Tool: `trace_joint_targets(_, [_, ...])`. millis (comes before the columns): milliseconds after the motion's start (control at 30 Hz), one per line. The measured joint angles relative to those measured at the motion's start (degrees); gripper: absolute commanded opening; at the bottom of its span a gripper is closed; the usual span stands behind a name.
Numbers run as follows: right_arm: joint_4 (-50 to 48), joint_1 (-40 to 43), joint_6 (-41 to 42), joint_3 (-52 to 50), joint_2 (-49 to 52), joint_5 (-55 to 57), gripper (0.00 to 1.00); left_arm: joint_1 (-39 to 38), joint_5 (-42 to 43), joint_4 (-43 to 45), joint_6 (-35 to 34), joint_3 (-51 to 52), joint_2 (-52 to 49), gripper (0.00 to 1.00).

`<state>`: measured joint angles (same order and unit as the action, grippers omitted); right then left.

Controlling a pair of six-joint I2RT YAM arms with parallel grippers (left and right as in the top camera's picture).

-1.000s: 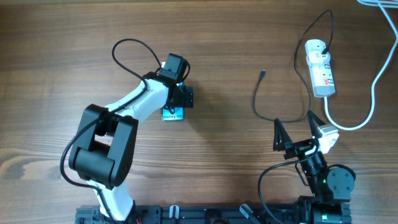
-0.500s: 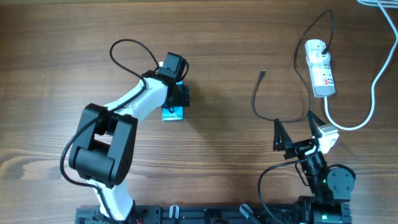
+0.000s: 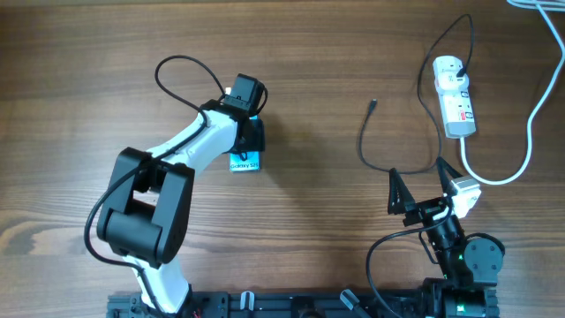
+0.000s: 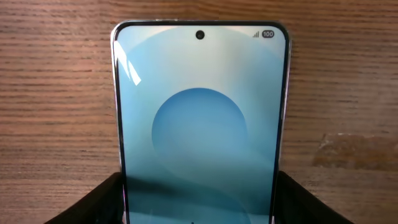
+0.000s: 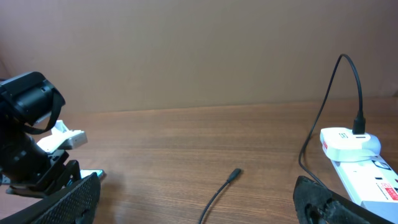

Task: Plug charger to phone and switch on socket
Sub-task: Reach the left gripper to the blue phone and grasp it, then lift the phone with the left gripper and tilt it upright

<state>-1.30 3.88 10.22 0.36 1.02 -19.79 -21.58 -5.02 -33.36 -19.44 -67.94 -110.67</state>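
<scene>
The phone (image 3: 244, 163) lies flat on the wooden table, teal screen up. In the left wrist view it (image 4: 200, 124) fills the middle of the frame. My left gripper (image 3: 250, 137) sits over it, and both fingers (image 4: 199, 211) press against its long edges. The charger's black cable (image 3: 364, 146) curves across the table, its tip (image 3: 373, 104) lying free; the tip also shows in the right wrist view (image 5: 234, 174). The white socket (image 3: 454, 97) lies at the far right with a black plug in its far end (image 5: 357, 127). My right gripper (image 3: 416, 170) is open and empty, near the cable's bend.
A thick white cable (image 3: 530, 132) loops from the socket to the right edge and on to the far right corner. The left arm's own black cable (image 3: 181, 66) arcs above its wrist. The left arm shows at the left of the right wrist view (image 5: 28, 137).
My left gripper's fingers have closed inward onto the phone's sides. The right arm, cable and socket have not moved.
</scene>
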Motion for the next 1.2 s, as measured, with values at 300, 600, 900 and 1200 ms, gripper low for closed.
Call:
trace_joint_targets(300, [0.0, 0.0, 0.0, 0.0, 0.0, 0.0, 1.00, 0.0, 1.9, -1.7, 0.0, 0.6, 1.7, 0.49])
trace_joint_targets(600, [0.0, 0.0, 0.0, 0.0, 0.0, 0.0, 1.00, 0.0, 1.9, -8.3, -0.2, 0.8, 15.8, 0.49])
trace_joint_targets(900, [0.0, 0.0, 0.0, 0.0, 0.0, 0.0, 1.00, 0.0, 6.3, -22.1, -2.7, 0.4, 25.9, 0.45])
trace_joint_targets(1200, [0.0, 0.0, 0.0, 0.0, 0.0, 0.0, 1.00, 0.0, 19.1, -40.4, -8.0, -17.4, 27.3, 0.44])
